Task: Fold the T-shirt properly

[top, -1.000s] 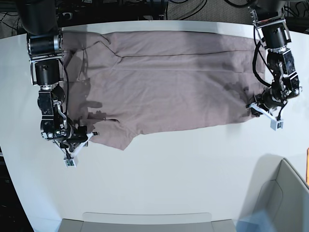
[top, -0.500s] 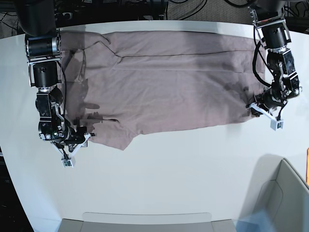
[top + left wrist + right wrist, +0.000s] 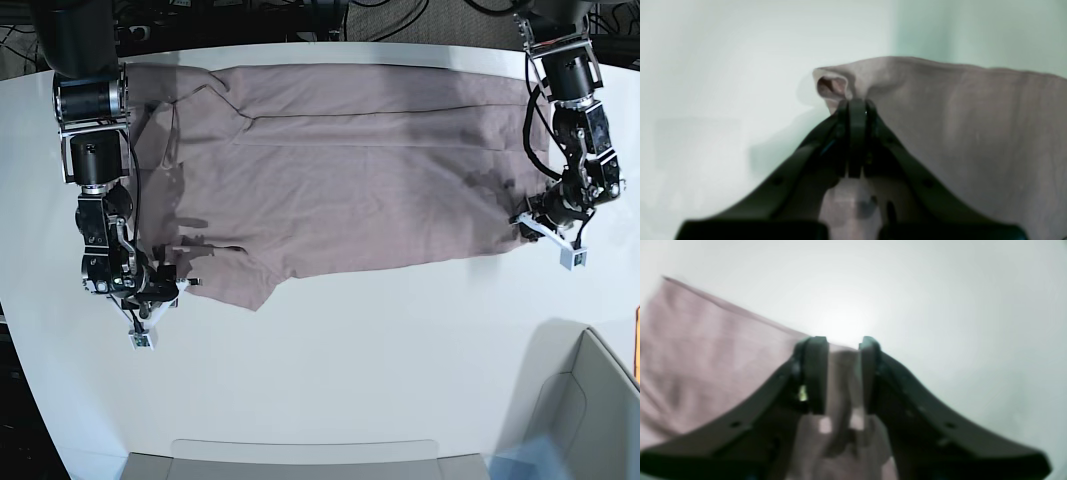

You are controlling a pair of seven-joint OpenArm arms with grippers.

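Note:
The mauve-pink T-shirt [image 3: 340, 190] lies spread flat across the far half of the white table [image 3: 380, 360]. My left gripper [image 3: 527, 222], on the base view's right, is shut on the shirt's near right corner. In the left wrist view the closed tips [image 3: 857, 103] pinch a bunched fold of the shirt [image 3: 973, 133]. My right gripper [image 3: 185, 283], on the base view's left, sits at the shirt's near left edge. In the right wrist view its jaws [image 3: 842, 343] stand apart, with the edge of the shirt [image 3: 706, 356] lying between them.
A grey bin [image 3: 590, 400] stands at the near right corner. A flat grey tray [image 3: 300, 455] lies along the near edge. Black cables and arm bases line the far edge of the table.
My right gripper has slid slightly left and toward the near edge along the shirt's hem. The left gripper and the shirt have held still.

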